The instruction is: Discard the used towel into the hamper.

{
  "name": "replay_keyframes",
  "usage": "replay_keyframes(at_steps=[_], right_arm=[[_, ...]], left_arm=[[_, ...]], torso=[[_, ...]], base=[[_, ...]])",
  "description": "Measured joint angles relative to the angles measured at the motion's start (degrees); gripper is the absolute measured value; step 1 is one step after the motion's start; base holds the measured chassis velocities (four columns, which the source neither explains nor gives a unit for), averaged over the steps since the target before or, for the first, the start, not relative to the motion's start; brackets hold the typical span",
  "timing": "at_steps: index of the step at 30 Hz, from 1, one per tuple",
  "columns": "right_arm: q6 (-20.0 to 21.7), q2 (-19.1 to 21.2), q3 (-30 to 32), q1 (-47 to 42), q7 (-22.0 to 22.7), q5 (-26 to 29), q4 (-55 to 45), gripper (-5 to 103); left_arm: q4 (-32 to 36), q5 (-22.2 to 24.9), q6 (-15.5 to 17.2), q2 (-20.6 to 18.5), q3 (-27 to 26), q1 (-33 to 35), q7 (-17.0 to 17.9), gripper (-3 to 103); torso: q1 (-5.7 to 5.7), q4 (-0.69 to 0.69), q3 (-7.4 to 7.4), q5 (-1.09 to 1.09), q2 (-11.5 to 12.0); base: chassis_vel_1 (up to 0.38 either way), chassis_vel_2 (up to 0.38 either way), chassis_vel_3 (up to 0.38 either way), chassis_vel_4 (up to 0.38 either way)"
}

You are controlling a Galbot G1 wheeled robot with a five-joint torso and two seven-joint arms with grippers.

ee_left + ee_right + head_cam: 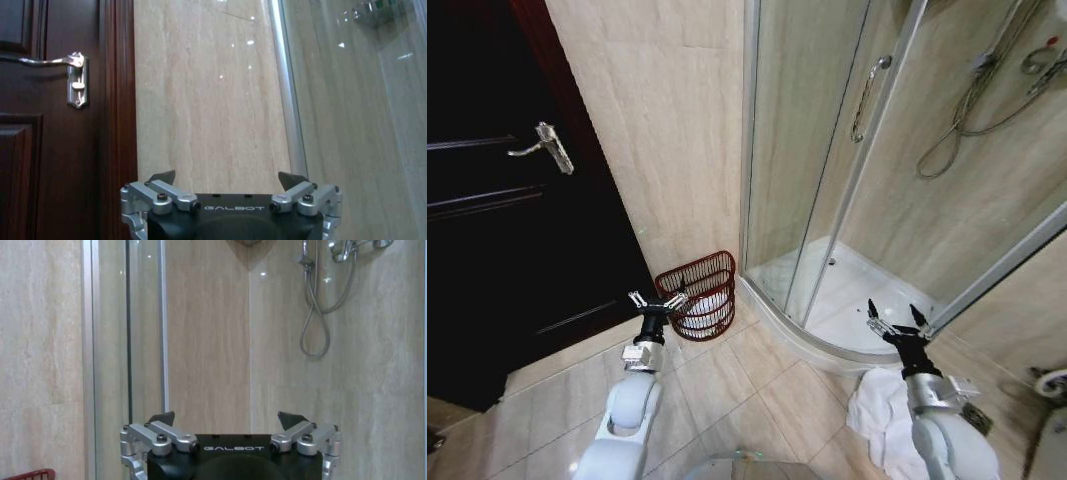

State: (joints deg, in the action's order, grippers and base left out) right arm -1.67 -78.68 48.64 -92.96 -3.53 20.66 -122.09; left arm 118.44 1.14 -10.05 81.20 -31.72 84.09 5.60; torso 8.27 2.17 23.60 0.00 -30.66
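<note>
White cloth is what I look for first: the towel (882, 420) lies crumpled on the floor tiles at the foot of the shower tray (847, 300), just below my right tool (893, 318), partly hidden by that arm. The hamper (699, 296) stands against the wall in the corner between the dark door (497, 200) and the shower enclosure, tilted toward me, with something pale already inside it; I cannot tell what. My left tool (658, 299) hovers right beside the hamper's rim, fingers spread and holding nothing. The right tool is likewise spread wide and empty, raised above the towel rather than touching it. Both wrist views confirm the open fingers, facing the wall and the shower glass. By my reading, the task has barely begun: the towel is not grasped, not lifted, and sits well apart from the hamper. Pickup, carry and drop all remain.
</note>
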Motion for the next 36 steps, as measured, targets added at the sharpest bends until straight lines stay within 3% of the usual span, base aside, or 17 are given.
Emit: replay_keyframes(at_steps=[36], right_arm=[[-1.6,-0.7,1.3,-3.1,0.5,0.3,-1.3,100]], left_arm=[[1.6,0.0,-1.2,-0.2,-0.5,2.9,0.1,100]], torso=[[0.0,0.0,0.0,0.0,0.0]], base=[[-0.017,-0.053,0.016,0.047]])
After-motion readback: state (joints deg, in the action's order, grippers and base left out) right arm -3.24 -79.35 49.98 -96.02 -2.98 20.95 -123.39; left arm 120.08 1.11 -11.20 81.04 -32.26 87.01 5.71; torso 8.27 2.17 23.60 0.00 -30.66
